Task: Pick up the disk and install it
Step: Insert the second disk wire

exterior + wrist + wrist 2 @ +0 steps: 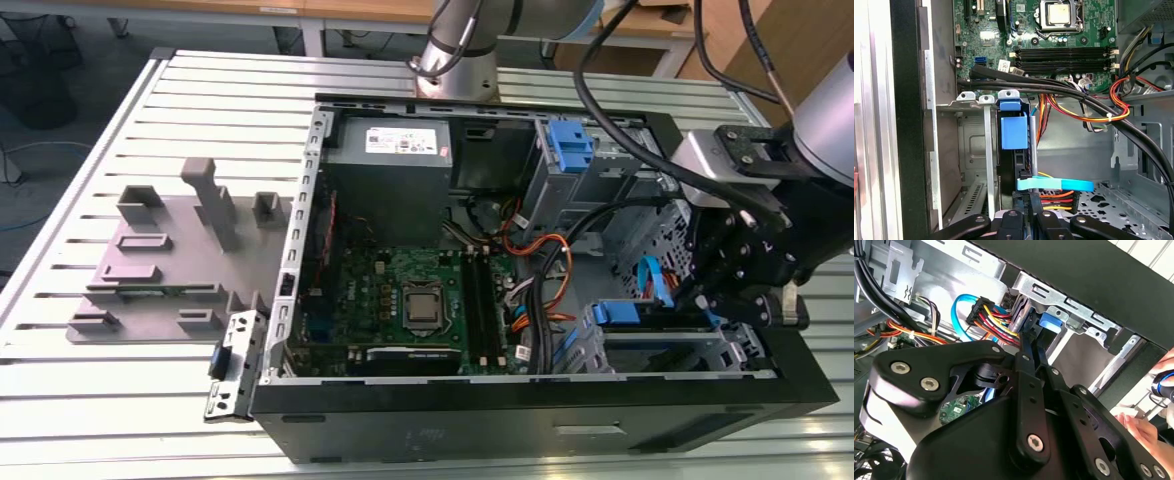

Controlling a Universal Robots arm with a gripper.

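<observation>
Beyond the gripper (1026,219), bare motherboard (1054,45); straight ahead of it, disk (1014,131) standing on edge inside drive cage (971,145), seemingly slotted in, full seating unconfirmed; close behind, tool at disk's rear edge, clenched or released impossible to tell.

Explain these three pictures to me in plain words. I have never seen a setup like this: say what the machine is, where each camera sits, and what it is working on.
The machine is a robot arm standing on a slatted metal table. One camera off the arm gives the exterior view; two cameras ride near its wrist. On the table lies an open computer case with its green motherboard and grey power supply exposed, and beside it, toward the exterior view's left, a grey plastic fixture. The black gripper reaches into the case's drive cage. In the first wrist view, the disk, with its blue carrier, stands on edge in that cage, just past the gripper. A person's hand appears in the second wrist view.
</observation>
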